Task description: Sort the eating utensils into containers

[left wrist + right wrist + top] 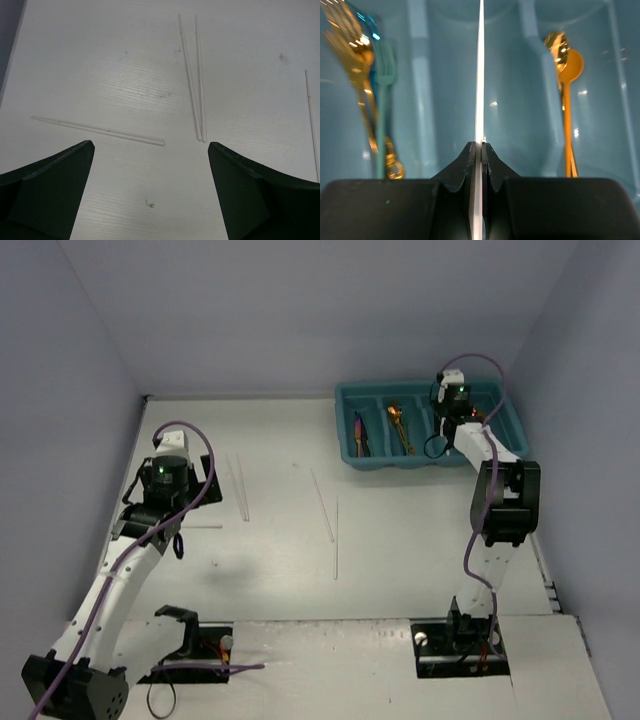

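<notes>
The left gripper point(151, 145) hangs released, with its jaws wide apart, above the white table point(75, 60). On the table lies a single white chopstick point(100, 131), thin and pale, and beside it a pair of white chopsticks point(195, 75), almost touching at the near ends. Far to the right, the right gripper point(479, 146) is clenched on a slim white chopstick point(481, 75) over the middle compartment of the teal tray point(420, 75). In the compartments beside it lie the forks point(382, 100), gold and teal, and the spoons point(565, 65), gold and orange.
</notes>
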Controlling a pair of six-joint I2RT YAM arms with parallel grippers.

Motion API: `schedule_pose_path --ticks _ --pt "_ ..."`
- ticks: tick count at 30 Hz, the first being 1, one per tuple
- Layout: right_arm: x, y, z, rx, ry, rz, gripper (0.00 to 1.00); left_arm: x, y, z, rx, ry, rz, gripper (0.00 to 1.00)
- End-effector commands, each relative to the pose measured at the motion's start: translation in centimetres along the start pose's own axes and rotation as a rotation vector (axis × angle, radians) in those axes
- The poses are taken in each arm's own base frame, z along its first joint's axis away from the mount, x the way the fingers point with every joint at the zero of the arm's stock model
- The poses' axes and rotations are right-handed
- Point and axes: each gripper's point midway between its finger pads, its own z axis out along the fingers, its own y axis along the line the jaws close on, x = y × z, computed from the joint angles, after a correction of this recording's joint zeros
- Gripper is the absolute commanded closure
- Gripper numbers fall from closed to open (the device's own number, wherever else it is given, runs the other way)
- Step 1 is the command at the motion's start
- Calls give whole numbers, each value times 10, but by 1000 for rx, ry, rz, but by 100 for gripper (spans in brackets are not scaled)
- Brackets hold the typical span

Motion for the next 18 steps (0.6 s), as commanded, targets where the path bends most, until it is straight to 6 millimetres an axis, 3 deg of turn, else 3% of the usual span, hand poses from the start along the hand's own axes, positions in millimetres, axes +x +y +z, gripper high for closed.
schedule_pose_path --ticks 1,5,9,11,13,15,18 --pt "-51 -12 4 17 -138 -2 88 -17 -1 3 -5 -49 -1 3" --pt "-75 -17 -2 29 -186 27 81 -15 -1 5 -10 -40 5 3" --pt "-103 -23 -22 43 -249 41 54 -16 1 3 -11 -51 1 2" --pt "-118 -26 -43 40 -287 70 50 -18 1 1 -12 -57 -1 3" --pt "-125 -20 -67 7 -316 107 49 -18 1 0 -10 -59 -1 3" --pt "-138 -6 -103 -37 -365 132 46 -20 1 -1 -9 -66 -4 3" --pt "-118 34 -135 -108 -338 148 41 -22 2 -4 -9 -77 -7 3"
